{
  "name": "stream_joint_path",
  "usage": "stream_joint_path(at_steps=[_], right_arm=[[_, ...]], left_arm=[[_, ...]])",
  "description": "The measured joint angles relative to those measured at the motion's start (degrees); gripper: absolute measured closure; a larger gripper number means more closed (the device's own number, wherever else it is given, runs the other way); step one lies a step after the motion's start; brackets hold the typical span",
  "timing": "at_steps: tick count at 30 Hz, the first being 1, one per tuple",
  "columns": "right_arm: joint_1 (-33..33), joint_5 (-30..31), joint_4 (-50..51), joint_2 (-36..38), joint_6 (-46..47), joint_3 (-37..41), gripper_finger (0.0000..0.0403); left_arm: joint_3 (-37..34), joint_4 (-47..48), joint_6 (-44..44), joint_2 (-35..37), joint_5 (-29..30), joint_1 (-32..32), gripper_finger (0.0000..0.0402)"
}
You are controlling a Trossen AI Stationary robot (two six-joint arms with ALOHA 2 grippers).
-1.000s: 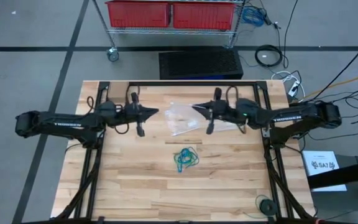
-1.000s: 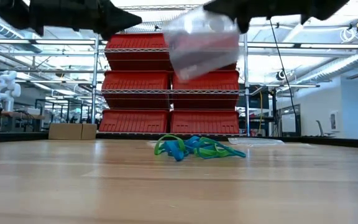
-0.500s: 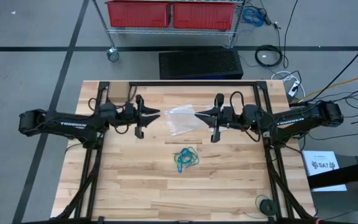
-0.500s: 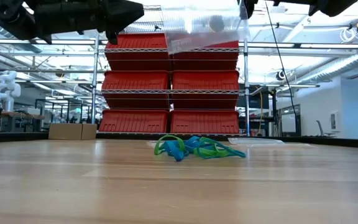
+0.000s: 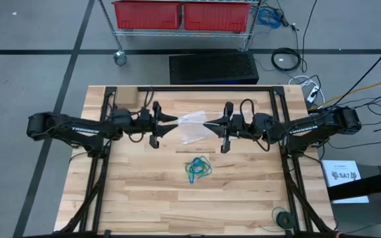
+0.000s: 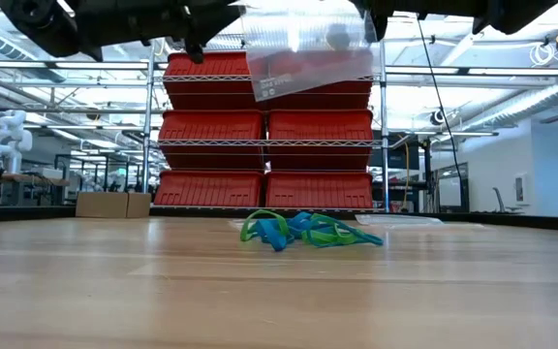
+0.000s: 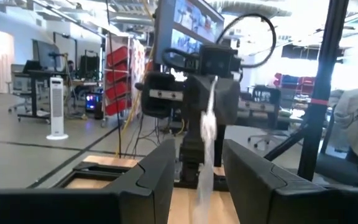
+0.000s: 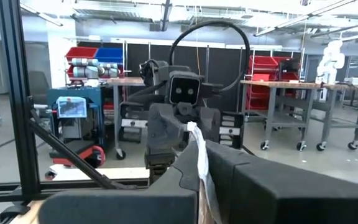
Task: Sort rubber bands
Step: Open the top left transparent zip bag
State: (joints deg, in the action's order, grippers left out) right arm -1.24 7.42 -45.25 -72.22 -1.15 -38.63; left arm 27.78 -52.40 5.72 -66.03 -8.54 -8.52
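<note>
While the right claw (image 5: 206, 123) pinches the clear bag (image 5: 192, 125) aloft, the open left claw (image 5: 175, 119) faces its free edge, rubber bands (image 5: 197, 168) on the counter (image 5: 144, 198) below.

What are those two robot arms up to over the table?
They are handling a clear plastic bag in the air above the wooden table. The right gripper has its jaws shut on one edge of the bag. The left gripper faces it from the other side with its jaws open around the bag's opposite edge. The rubber bands, a small green and blue tangle, lie untouched on the table below.
</note>
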Motion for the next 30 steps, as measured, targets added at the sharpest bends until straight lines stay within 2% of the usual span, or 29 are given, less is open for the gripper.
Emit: stream_joint_path(at_steps=[7,17,25,28,30], right_arm=[[-1.24,-0.01,-0.22,0.03,0.00,0.00,0.0403],[-1.87,0.15,0.03,0.03,-0.54,0.00,0.0403],[-1.76,0.74,1.82,0.03,-0.56,0.00,0.0399],[-1.77,3.65,3.67,0.05,-2.55,0.00,0.0386],[-1.76,8.61,5.91,0.11,-4.75,0.00,0.0373]], left_arm=[[0.30,0.47,-0.04,-0.24,-0.07,0.36,0.0283],[0.30,0.26,-2.05,-0.23,-0.06,0.32,0.0392],[0.30,0.61,-3.28,-0.23,-0.24,0.29,0.0398],[0.30,1.47,-3.76,-0.23,-0.39,0.32,0.0399],[0.30,2.81,-4.58,-0.23,-0.45,0.32,0.0400]])
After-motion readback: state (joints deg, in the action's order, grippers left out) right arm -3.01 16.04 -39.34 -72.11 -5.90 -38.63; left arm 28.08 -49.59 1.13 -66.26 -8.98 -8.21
